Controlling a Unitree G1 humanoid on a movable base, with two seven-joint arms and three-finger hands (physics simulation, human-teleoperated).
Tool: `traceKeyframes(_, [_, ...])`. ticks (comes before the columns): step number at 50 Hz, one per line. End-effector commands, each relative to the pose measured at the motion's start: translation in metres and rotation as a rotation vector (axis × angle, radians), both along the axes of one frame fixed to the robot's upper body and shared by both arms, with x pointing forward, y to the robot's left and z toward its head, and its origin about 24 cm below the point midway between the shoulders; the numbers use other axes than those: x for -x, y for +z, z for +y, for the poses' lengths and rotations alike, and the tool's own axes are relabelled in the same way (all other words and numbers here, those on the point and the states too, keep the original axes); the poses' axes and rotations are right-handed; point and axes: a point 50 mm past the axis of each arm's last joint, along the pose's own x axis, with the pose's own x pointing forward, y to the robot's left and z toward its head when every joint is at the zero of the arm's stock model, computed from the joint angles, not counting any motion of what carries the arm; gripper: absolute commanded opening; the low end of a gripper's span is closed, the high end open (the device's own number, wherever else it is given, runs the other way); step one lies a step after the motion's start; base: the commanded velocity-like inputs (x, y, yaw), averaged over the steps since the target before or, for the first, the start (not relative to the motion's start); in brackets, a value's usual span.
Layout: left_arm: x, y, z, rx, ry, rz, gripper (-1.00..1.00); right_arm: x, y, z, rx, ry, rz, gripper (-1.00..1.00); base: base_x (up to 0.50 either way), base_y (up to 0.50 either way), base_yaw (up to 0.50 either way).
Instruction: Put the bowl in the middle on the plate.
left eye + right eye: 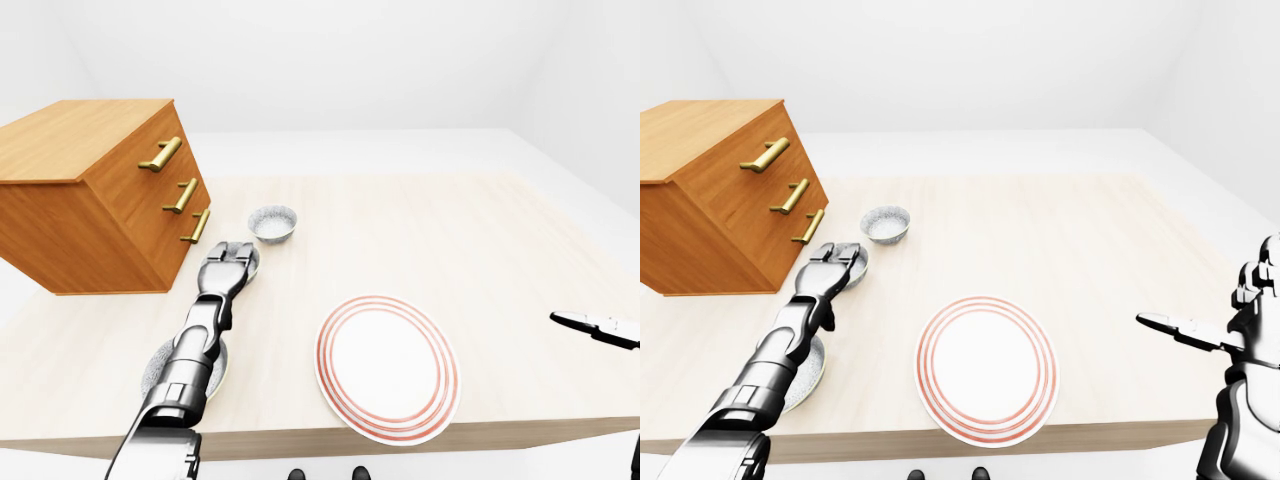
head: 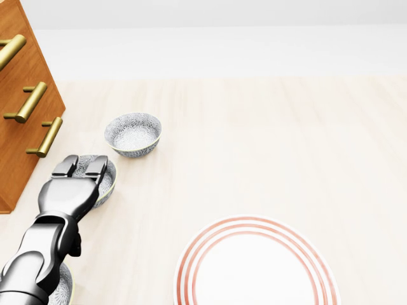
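The small grey speckled ceramic bowl in the middle [image 2: 109, 178] sits on the pale wooden worktop [image 2: 286, 140], second in a row of three, at the left of the head view. The left hand [image 2: 68, 190] lies over it, its fingers [image 2: 95, 166] stretched flat across the opening; whether they grip the rim cannot be told. A matching bowl [image 2: 133, 135] stands just beyond, apart from it, and another [image 1: 812, 370] lies partly under the forearm. A brown wooden drawer chest [image 1: 90, 190] with brass handles [image 2: 28, 101] stands close on the left. The white plate with red rings [image 2: 254, 221] lies well apart to the right, bare worktop between. The right hand [image 1: 1255, 300] hangs over the worktop's right part, fingers [image 1: 1175, 328] released.
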Motion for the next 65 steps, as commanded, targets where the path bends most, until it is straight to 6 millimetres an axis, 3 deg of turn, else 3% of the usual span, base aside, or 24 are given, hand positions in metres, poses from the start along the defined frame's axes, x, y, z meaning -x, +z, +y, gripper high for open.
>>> traceKeyframes(1, [0.0, -0.002, 0.0, 0.004, -0.005, -0.003, 0.93, -0.003, -0.014, -0.005, -0.043, -0.012, 0.044, 1.0, 0.0, 0.0, 0.0])
traceKeyframes(3, [0.0, -0.001, 0.0, 0.004, -0.005, -0.006, 0.94, -0.004, -0.019, -0.007, -0.061, -0.017, 0.062, 1.0, 0.0, 0.0, 0.0])
traceKeyframes(5, [0.0, -0.002, -0.001, 0.005, -0.006, -0.005, 0.71, -0.005, -0.023, -0.008, -0.073, -0.021, 0.074, 1.0, 0.0, 0.0, 0.0])
traceKeyframes(8, [0.0, -0.002, -0.001, 0.005, -0.007, -0.004, 0.6, -0.004, -0.021, -0.007, -0.067, -0.021, 0.068, 1.0, 0.0, 0.0, 0.0])
traceKeyframes(11, [0.0, -0.001, -0.001, 0.007, -0.007, -0.006, 0.4, 0.001, -0.01, -0.003, -0.031, -0.01, 0.03, 1.0, 0.0, 0.0, 0.0])
traceKeyframes(18, [-0.001, -0.001, -0.002, 0.011, -0.007, -0.007, 0.32, 0.004, 0.003, 0.003, 0.012, 0.003, -0.013, 1.0, 0.0, 0.0, 0.0])
traceKeyframes(21, [-0.001, 0.0, -0.003, 0.014, -0.008, -0.008, -0.01, 0.007, 0.011, 0.006, 0.036, 0.01, -0.038, 1.0, 0.0, 0.0, 0.0])
traceKeyframes(24, [-0.001, 0.0, -0.003, 0.017, -0.009, -0.006, -0.03, 0.007, 0.014, 0.007, 0.047, 0.016, -0.048, 1.0, 0.0, 0.0, 0.0])
traceKeyframes(26, [-0.001, -0.001, -0.003, 0.018, -0.008, -0.006, -0.18, 0.005, 0.009, 0.005, 0.03, 0.012, -0.033, 1.0, 0.0, 0.0, 0.0])
traceKeyframes(27, [0.0, -0.001, -0.004, 0.022, -0.01, -0.006, -0.62, 0.003, 0.004, 0.003, 0.012, 0.007, -0.016, 1.0, 0.0, 0.0, 0.0])
traceKeyframes(28, [0.0, -0.001, -0.004, 0.022, -0.011, -0.006, -0.62, 0.003, 0.003, 0.003, 0.01, 0.007, -0.015, 1.0, 0.0, 0.0, 0.0])
traceKeyframes(29, [0.0, 0.001, -0.005, 0.029, -0.012, -0.019, -1.0, 0.002, 0.003, 0.003, 0.009, 0.007, -0.015, 1.0, 0.0, 0.0, 0.0])
traceKeyframes(33, [0.001, -0.001, -0.005, 0.032, -0.017, -0.016, -1.0, 0.008, 0.019, 0.009, 0.062, 0.022, -0.067, 1.0, 0.0, 0.0, 0.0])
traceKeyframes(38, [0.002, 0.0, -0.006, 0.04, -0.022, -0.018, -1.0, 0.004, 0.006, 0.004, 0.019, 0.011, -0.026, 1.0, 0.0, 0.0, 0.0])
traceKeyframes(51, [0.004, 0.003, -0.012, 0.051, -0.036, -0.028, -1.0, 0.007, 0.013, 0.007, 0.041, 0.02, -0.049, 1.0, 0.0, 0.0, 0.0])
traceKeyframes(65, [0.015, 0.023, -0.022, 0.075, -0.087, -0.085, -1.0, 0.005, 0.01, 0.005, 0.031, 0.014, -0.035, 1.0, 0.0, 0.0, 0.0])
